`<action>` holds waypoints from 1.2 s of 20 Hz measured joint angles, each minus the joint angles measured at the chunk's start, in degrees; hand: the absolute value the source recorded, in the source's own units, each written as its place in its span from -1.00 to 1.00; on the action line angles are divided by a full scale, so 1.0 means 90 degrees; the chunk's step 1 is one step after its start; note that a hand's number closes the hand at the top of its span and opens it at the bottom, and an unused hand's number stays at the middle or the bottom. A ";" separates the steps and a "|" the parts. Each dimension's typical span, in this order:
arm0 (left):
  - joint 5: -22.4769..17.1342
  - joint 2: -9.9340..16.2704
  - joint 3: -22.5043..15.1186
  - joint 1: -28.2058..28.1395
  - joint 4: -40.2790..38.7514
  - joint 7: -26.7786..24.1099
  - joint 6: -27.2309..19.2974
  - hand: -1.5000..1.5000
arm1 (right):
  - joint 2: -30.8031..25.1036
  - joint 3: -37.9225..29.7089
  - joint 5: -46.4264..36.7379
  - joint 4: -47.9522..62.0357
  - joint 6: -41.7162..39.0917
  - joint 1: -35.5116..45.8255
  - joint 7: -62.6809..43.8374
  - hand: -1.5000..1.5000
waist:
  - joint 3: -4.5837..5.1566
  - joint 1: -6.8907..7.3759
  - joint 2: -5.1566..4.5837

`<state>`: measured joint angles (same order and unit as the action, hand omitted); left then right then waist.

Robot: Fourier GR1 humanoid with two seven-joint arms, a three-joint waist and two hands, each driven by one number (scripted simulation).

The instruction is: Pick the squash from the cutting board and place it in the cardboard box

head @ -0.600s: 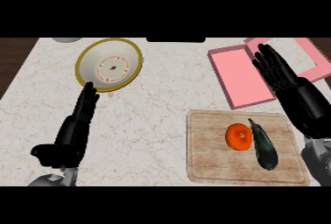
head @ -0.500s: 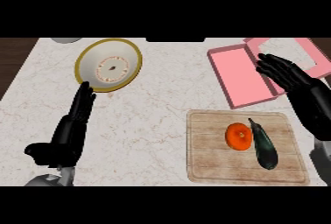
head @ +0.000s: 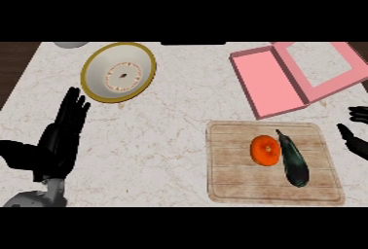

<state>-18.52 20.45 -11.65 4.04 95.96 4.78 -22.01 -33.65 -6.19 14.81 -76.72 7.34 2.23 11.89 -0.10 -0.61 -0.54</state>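
Presently the squash (head: 292, 158) (dark green, elongated) lies on the cutting board (head: 273, 165) toward the tabletop's (head: 165, 141) near right corner. Its long axis runs mostly from far to near, tilted slightly: the slim stem end points toward the far edge and a little left, the thick end toward the near right corner of the board. An orange round fruit (head: 265, 150) sits just beside it on the left, seemingly touching it.

The cardboard box (head: 298, 78) is pink, lies near the far right corner of the tabletop with its lid swung open, and no item shows inside it. A round plate (head: 119, 73) with a yellow rim sits near the far left corner; only a small mark at its centre is visible on it.

The left hand (head: 64, 133) rests near the left edge, fingers straight and pointing toward the far edge, holding nothing. The right hand (head: 356, 138) shows only partly at the right edge, beside the board; its visible fingers are curled slightly and clasp nothing.

Compared with half a second ago, the right hand has withdrawn from over the box toward the right edge and nearer to the board. Squash, fruit, board, box and plate are unchanged in position; the left hand has shifted further left.
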 measured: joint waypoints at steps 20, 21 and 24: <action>-0.0142 -0.0070 0.0396 0.0138 -0.0174 0.0307 0.0430 0.00 | -0.2232 0.0743 -0.0584 -0.1222 -0.3051 0.0121 -0.1609 -1.00 | 0.0022 0.0050 0.0074; -0.0078 -0.0113 0.0350 0.0134 -0.0096 0.0368 0.0386 0.00 | -0.2172 0.0744 -0.0487 -0.1409 -0.3096 0.0168 -0.1885 -1.00 | 0.0022 0.0053 0.0074; -0.0087 -0.0119 0.0497 0.0149 -0.0148 0.0374 0.0548 0.00 | -0.1886 0.0789 -0.0353 -0.1890 -0.3168 0.0314 -0.2501 -1.00 | 0.0019 0.0060 0.0071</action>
<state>-19.30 19.37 -7.18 5.38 94.62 8.15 -17.08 -50.63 0.91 11.63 -93.73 -21.17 5.05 -10.61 0.07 -0.07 0.10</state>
